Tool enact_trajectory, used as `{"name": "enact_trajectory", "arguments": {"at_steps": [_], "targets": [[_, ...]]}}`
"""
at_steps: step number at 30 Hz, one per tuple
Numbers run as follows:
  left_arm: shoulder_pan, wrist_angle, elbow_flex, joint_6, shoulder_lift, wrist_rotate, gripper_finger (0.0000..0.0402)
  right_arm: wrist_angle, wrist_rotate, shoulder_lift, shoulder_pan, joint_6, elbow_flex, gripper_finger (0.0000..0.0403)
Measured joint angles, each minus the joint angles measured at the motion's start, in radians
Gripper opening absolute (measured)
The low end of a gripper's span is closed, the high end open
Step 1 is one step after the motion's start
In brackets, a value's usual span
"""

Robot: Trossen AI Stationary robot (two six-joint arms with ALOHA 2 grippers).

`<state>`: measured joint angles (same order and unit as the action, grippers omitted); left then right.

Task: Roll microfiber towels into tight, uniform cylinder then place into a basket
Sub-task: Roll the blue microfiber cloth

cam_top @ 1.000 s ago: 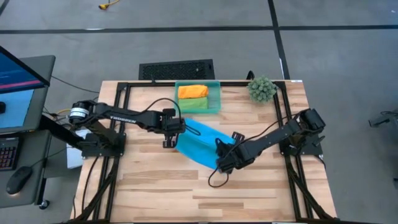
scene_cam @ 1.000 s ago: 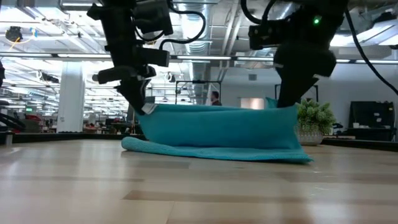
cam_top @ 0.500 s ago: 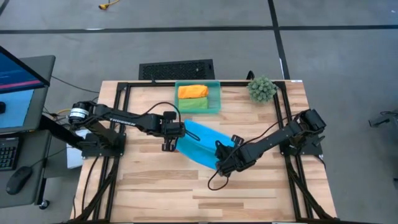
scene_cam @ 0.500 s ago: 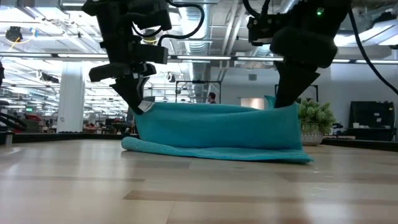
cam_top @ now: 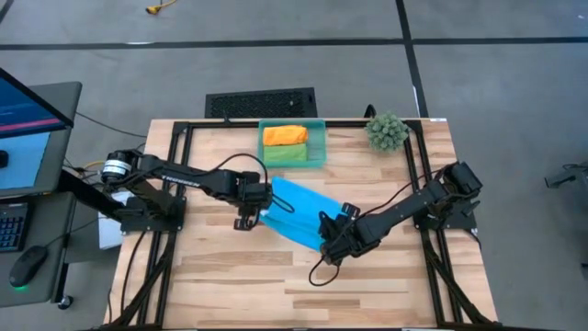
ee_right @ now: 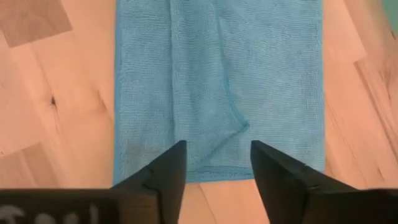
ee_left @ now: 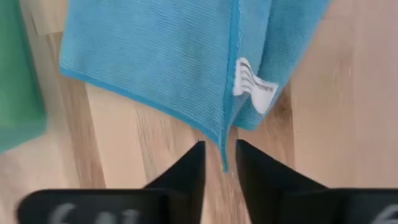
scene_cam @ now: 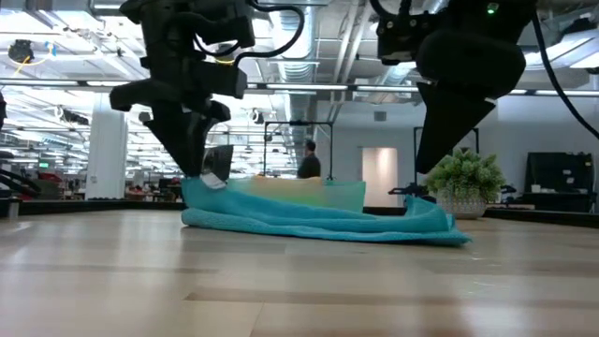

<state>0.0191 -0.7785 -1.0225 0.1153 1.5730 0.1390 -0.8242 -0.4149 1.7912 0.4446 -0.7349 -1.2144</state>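
- Towel of sky-blue microfiber [cam_top: 296,212] lies folded flat at mid-table, not yet rolled; judging by this, rolling and binning it remain
- Right gripper [cam_top: 328,245] hovers over its near end, fingers [ee_right: 163,180] spread wide, holding nothing
- Left gripper [cam_top: 248,213] sits low at the far corner by the white tag [ee_left: 254,84], fingers [ee_left: 186,171] slightly parted astride the hem; I cannot tell whether they pinch it
- Farther back, the shallow translucent teal plastic basket [cam_top: 321,139] holds an orange roll [cam_top: 285,135] and a bright green roll [cam_top: 286,154]; no yellow one shows
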Motion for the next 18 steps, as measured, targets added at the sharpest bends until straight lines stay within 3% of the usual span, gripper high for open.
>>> {"name": "enact_trajectory", "arguments": {"at_steps": [8, 18], "targets": [[0.000, -0.052, 0.000, -0.029, 0.000, 0.006, 0.0160, -0.064, -0.068, 0.000, 0.016, -0.082, 0.000, 0.0224], [-0.029, -0.114, 0.000, 0.003, -0.119, 0.128, 0.0166, -0.307, -0.130, -0.052, -0.030, -0.100, -0.004, 0.0190]]}}
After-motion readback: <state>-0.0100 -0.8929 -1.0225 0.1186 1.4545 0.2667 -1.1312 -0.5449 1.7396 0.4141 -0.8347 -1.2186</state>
